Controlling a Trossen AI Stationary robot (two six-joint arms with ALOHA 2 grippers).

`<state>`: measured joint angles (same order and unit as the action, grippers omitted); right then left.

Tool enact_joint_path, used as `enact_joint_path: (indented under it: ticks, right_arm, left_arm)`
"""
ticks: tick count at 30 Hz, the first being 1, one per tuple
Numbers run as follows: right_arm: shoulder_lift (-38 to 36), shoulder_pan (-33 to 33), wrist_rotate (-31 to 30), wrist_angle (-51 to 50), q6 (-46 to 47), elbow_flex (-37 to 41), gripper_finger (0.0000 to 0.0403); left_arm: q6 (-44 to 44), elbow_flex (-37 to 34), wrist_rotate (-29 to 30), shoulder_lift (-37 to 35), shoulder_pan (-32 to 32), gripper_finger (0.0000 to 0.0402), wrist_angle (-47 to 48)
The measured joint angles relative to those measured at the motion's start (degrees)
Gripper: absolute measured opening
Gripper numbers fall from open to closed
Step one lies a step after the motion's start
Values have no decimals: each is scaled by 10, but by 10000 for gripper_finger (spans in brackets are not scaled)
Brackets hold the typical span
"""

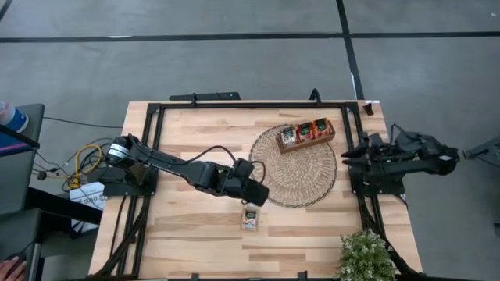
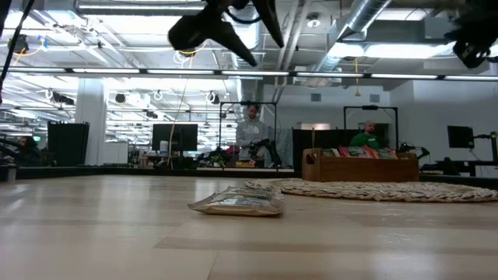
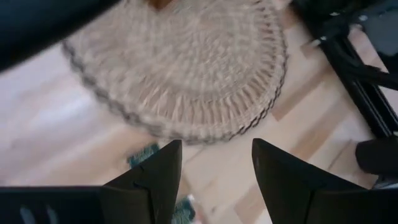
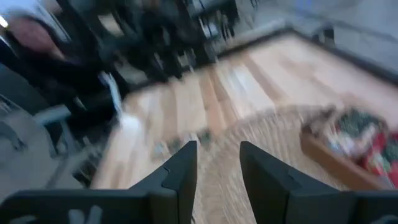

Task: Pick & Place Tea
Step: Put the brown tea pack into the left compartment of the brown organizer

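The tea sachet [image 1: 250, 219] lies on the table [image 1: 187, 234] beside the mat [image 1: 301, 176]; left gripper [image 1: 256, 193] hovers above, fingers apart and empty; next comes a descent to grasp; right gripper [image 1: 349, 153] waits, fingers apart.

My left pincer [image 1: 256, 195] hangs open over bare boards, above the flat pale tea packet [image 1: 250, 219]. The round woven straw mat [image 1: 294, 166] lies just beside it, low. The oblong wooden tray [image 1: 306, 134] stands up on the mat's far side. A green leafy plant [image 1: 365, 255] blocks the near right corner.

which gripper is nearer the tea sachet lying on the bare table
Left. The left gripper hangs well above the sachet; the right gripper waits beyond the wicker mat.
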<state>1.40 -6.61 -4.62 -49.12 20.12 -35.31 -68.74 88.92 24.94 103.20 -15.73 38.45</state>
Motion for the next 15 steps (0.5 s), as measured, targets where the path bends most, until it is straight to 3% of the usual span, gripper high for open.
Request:
enact_joint_path:
  ticks: [8, 15]
  right_arm:
    - [-4, 0, 1, 0, 0, 8, 113]
    - [-3, 0, 1, -1, 0, 8, 113]
  left_arm:
    - [-179, 0, -56, 0, 0, 188, 38]
    - [-210, 1, -102, 43, 0, 188, 47]
